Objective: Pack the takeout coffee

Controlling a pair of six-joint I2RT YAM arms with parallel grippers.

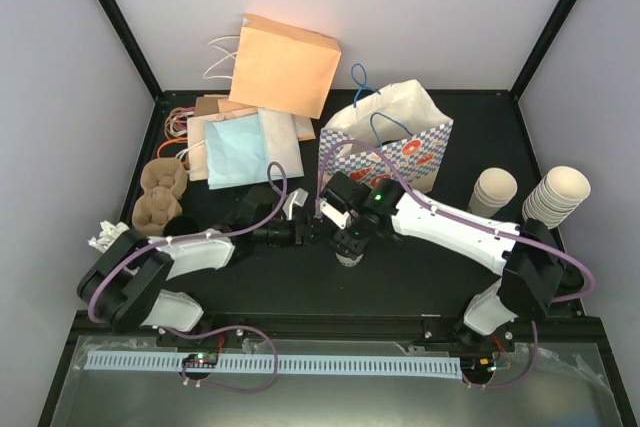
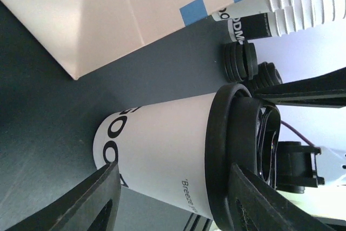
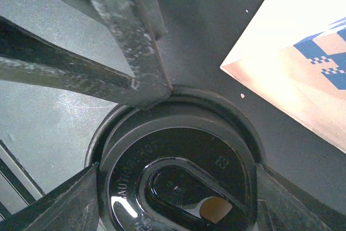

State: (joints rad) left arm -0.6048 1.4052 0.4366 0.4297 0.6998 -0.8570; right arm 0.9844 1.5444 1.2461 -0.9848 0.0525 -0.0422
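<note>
The takeout coffee [image 1: 349, 257] is a white paper cup [image 2: 162, 144] with a black lid [image 3: 178, 160], standing at the table's middle in front of the blue-checked bag [image 1: 400, 147]. My right gripper [image 1: 350, 244] is over it from above. In the right wrist view [image 3: 178, 201] its fingers [image 3: 81, 204] press both sides of the lid. My left gripper [image 1: 318, 232] reaches in from the left. In the left wrist view [image 2: 173, 198] it is open, with one finger by the cup's base and the other [image 2: 259, 204] against the lid rim.
The bag's wall [image 2: 135, 9] stands close behind the cup. Two stacks of cups [image 1: 493, 190] [image 1: 558, 192] and black lids [image 2: 240, 60] are to the right. Flat paper bags [image 1: 240, 147] and cardboard carriers [image 1: 160, 197] lie at the back left.
</note>
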